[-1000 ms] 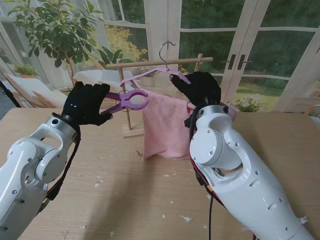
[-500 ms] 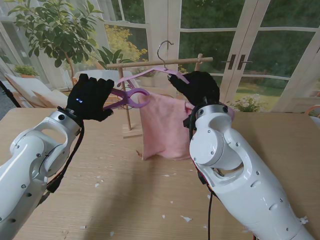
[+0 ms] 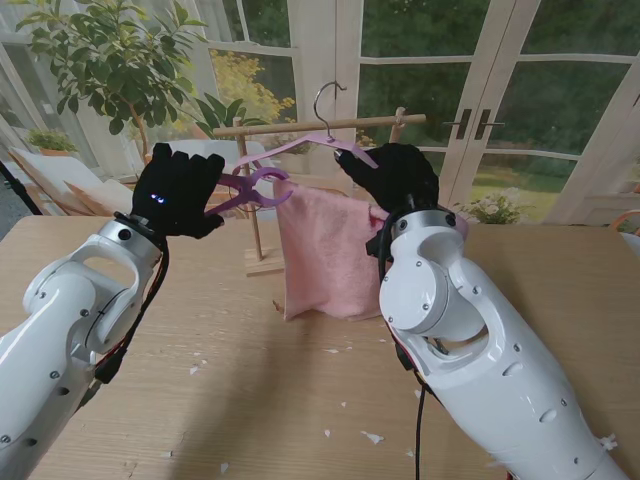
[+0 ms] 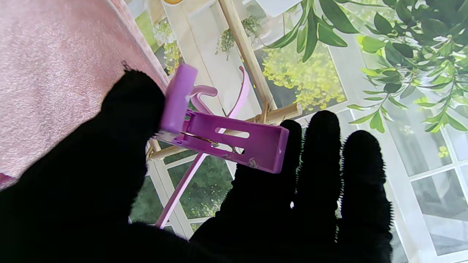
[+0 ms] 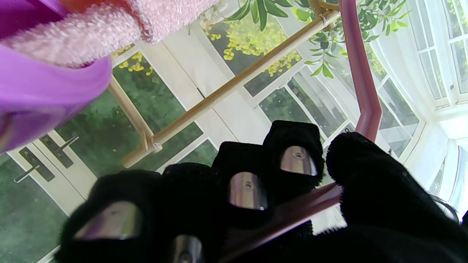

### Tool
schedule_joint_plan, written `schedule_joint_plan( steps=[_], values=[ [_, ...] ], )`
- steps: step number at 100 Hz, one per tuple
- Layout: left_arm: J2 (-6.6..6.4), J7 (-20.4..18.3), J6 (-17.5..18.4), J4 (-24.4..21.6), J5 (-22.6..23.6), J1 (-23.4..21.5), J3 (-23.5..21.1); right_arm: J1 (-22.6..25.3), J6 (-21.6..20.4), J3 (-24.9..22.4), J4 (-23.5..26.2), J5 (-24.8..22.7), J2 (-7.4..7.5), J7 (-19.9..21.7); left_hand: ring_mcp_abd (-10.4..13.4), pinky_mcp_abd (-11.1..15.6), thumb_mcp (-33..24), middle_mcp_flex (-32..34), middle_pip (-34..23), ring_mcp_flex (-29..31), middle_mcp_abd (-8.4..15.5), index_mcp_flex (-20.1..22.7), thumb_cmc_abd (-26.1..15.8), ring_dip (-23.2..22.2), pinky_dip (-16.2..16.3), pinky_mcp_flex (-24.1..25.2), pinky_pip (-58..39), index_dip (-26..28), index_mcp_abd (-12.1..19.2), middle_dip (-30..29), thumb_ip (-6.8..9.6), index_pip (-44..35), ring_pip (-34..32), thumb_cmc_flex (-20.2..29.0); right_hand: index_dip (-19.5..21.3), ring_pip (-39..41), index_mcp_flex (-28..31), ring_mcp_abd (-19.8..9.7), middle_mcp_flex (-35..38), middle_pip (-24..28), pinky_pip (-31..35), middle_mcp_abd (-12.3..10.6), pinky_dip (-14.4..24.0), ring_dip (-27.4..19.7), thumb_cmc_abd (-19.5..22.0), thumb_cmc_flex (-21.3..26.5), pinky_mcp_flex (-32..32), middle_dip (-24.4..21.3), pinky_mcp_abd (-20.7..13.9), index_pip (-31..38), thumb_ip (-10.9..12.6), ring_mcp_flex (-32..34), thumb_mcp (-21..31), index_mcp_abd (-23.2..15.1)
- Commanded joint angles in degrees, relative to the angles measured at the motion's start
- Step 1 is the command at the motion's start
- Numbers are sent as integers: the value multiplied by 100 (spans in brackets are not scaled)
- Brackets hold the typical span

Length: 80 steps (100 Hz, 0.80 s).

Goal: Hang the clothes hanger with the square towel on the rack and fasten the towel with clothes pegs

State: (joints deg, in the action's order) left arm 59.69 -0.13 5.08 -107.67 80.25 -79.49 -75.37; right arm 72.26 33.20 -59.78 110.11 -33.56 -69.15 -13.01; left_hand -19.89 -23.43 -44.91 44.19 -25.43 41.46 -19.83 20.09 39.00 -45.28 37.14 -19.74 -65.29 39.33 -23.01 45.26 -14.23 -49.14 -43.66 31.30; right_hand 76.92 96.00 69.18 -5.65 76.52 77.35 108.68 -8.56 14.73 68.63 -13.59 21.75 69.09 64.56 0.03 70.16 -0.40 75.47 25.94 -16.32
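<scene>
A pink hanger (image 3: pixel 320 140) is held up in front of the wooden rack (image 3: pixel 320 125), with a pink square towel (image 3: pixel 325 250) draped over its bar. My right hand (image 3: pixel 395 175) is shut on the hanger's right shoulder; the wrist view shows the fingers (image 5: pixel 292 160) wrapped round the hanger arm (image 5: pixel 360 73). My left hand (image 3: pixel 178 190) is shut on a purple clothes peg (image 3: pixel 248 188), squeezed between thumb (image 4: pixel 128 106) and fingers. The peg (image 4: pixel 226 137) has its jaws spread, right at the towel's upper left corner (image 3: pixel 283 187).
The rack stands on a wooden post (image 3: pixel 250 200) with a small base on the wooden table (image 3: pixel 200 350). Small white scraps (image 3: pixel 371 437) lie on the table. A potted plant (image 3: pixel 110 60) and glass doors (image 3: pixel 450 80) are behind the rack.
My left hand has barely moved, keeping the peg at the towel's upper left corner. The towel's left edge has shifted slightly. The right hand has stayed put.
</scene>
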Motion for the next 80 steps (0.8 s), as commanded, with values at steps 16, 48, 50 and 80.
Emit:
schedule_joint_plan(
  steps=[16,48,50,80],
  values=[
    [-21,-19,47,47,159,188,142,21,-1,44,86,-20,-38,85,5,-194,-879,704,-765,54,991,131,-465,-130,164,-27,-228,290,310,537,146,-789,-85,2311,203,953,384,-49,610,494,1129,340,6007,395,635,230,311,20,-1127,118,580,-19,141,89],
    [-73,-7,227,127,554,449,401,27,11,109,129,-30,-41,98,91,-121,-929,655,-725,34,1066,85,-407,-127,187,-40,-185,304,362,547,156,-768,-23,2275,204,953,380,-51,609,494,1129,332,6007,397,638,233,312,20,-1133,115,580,-19,143,79],
    [-74,-7,232,131,563,458,415,26,11,112,128,-29,-42,98,95,-120,-933,651,-721,32,1068,82,-409,-126,188,-41,-184,305,366,545,157,-768,-20,2277,204,953,380,-51,609,494,1129,332,6007,397,638,236,312,20,-1134,115,581,-19,144,78],
    [-113,67,432,186,764,607,615,12,-11,166,128,-21,-44,108,163,4,-1015,695,-725,102,1224,109,-362,-305,188,-101,-140,374,521,565,153,-839,29,2485,206,955,381,-53,611,502,1129,335,6010,402,643,242,312,21,-1136,113,581,-20,143,75]
  ],
)
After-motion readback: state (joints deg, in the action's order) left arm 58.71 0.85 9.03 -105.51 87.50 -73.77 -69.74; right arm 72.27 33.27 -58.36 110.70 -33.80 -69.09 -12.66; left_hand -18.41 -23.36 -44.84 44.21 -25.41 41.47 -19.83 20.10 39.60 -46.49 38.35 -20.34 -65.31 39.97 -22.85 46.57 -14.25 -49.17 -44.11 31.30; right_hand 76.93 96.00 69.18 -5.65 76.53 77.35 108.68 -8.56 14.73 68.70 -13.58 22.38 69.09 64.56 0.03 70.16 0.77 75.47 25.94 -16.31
